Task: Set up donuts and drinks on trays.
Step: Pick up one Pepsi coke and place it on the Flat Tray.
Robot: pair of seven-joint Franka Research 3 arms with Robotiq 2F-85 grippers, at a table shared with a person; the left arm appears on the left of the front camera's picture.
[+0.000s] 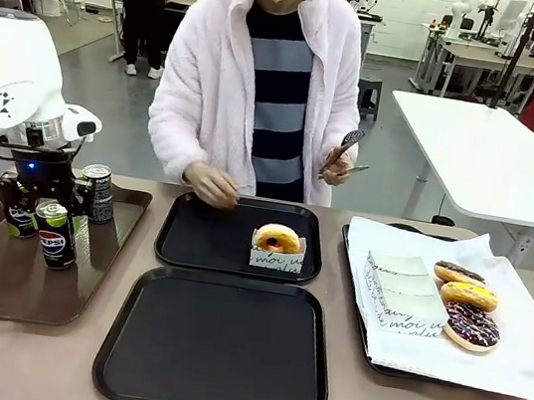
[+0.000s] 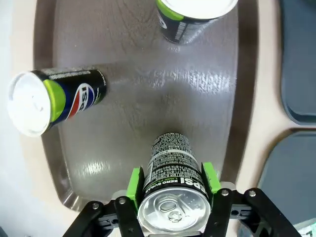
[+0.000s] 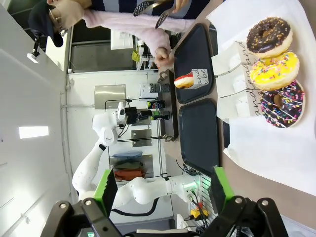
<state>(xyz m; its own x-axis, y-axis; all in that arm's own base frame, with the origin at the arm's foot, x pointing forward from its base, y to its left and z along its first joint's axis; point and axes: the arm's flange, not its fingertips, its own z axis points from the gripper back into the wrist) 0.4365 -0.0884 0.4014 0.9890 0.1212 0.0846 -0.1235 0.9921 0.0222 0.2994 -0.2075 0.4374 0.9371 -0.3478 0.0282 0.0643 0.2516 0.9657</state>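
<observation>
My left gripper (image 2: pixel 173 185) is shut on an upright black Pepsi can (image 2: pixel 172 170), green pads pressed to both its sides, over the brown tray (image 2: pixel 133 108). In the front view this gripper (image 1: pixel 46 195) stands among the cans. Two more cans (image 2: pixel 54 101) (image 2: pixel 190 19) stand nearby. One glazed donut (image 1: pixel 278 240) in its white sleeve sits on the far black tray (image 1: pixel 201 236). The near black tray (image 1: pixel 215 343) is bare. My right gripper (image 3: pixel 164 197) hangs open high above the table, nothing between its fingers.
At the right, a paper-lined tray (image 1: pixel 525 359) holds three donuts (image 1: pixel 469 296) and several folded sleeves (image 1: pixel 399 290). A person across the table holds tongs (image 1: pixel 343 151) in one hand; the other hand (image 1: pixel 211 187) rests at the far tray's back edge.
</observation>
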